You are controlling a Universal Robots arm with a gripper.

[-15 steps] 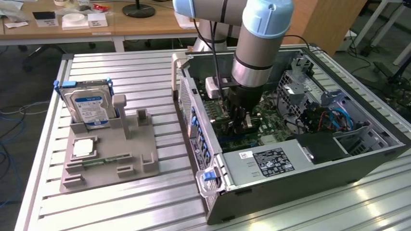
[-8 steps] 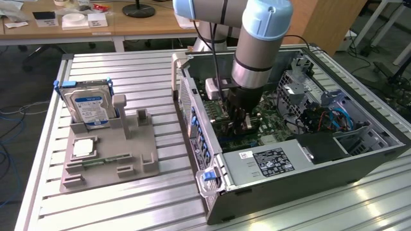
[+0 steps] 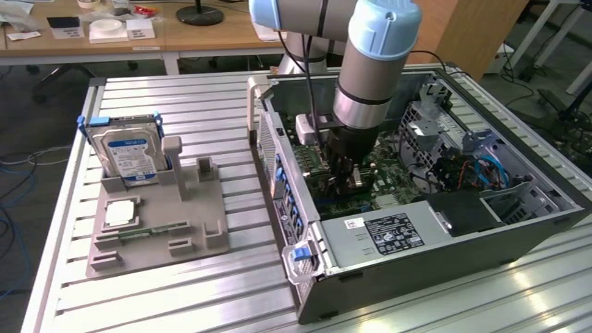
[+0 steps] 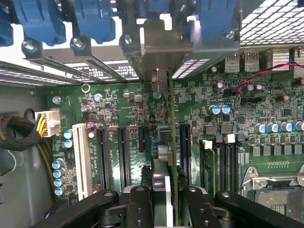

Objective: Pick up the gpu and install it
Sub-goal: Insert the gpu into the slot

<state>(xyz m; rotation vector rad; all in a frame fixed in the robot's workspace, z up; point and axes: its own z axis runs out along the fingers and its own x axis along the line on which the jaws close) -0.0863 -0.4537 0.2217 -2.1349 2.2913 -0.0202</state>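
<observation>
In the wrist view the gpu (image 4: 169,137) shows edge-on as a thin green card standing upright over the motherboard (image 4: 118,107). Its silver end bracket (image 4: 159,45) is at the case's rear slot openings. My gripper (image 4: 167,202) is shut on the card, with one black finger (image 4: 140,204) on each face. The card sits in line between the long black expansion slots (image 4: 124,152). I cannot tell whether its edge is seated. In the exterior view my gripper (image 3: 350,166) reaches straight down into the open computer case (image 3: 277,146).
Blue slot latches (image 4: 90,21) line the case rear. A grey fixture (image 3: 157,222) on the exterior view's left holds an upright hard drive (image 3: 129,156) and a narrow green memory stick (image 3: 138,234). The power supply (image 3: 393,232) and drive cage (image 3: 444,132) crowd the case.
</observation>
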